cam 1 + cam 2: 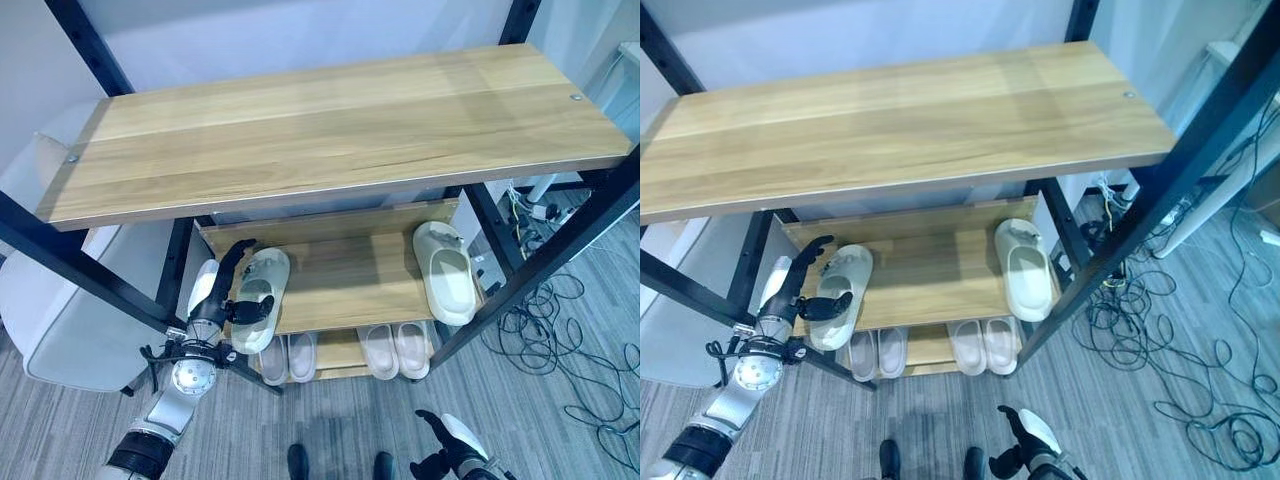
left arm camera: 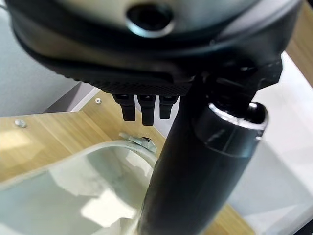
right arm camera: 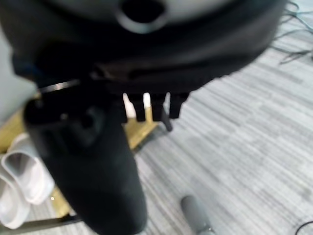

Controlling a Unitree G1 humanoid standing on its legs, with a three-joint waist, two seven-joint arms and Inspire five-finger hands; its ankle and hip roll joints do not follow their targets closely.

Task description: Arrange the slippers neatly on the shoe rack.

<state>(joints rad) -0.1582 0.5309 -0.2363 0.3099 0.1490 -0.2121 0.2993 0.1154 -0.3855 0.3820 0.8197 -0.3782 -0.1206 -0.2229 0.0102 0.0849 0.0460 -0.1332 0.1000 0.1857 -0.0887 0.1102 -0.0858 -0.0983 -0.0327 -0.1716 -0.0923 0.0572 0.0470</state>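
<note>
Left hand [image 1: 222, 296]: at the left front of the middle shelf, thumb over the near slipper's foot opening and fingers up along its outer side, so it reads as open around that slipper, not grasping it.
Shoe rack [image 1: 330, 120]: three wooden levels in a black frame; the broad top board overhangs and leaves the back of the middle shelf [image 1: 345, 270] in view.
Step in hand: judged to be placing or squaring the left slipper [image 1: 262, 298], which lies at the shelf's left end, its heel hanging past the front edge.
Next move: probably push it deeper and line it up with its mate.
Right slipper [image 1: 445, 270]: at the far right end of the same shelf, well apart, heel also overhanging.
Bottom pairs [image 1: 340, 352]: two pale pairs side by side, partly hidden by the shelf above.
Right hand [image 1: 452, 448]: low above the carpet, holding nothing; cut off, but its fingers are in view and open.
</note>
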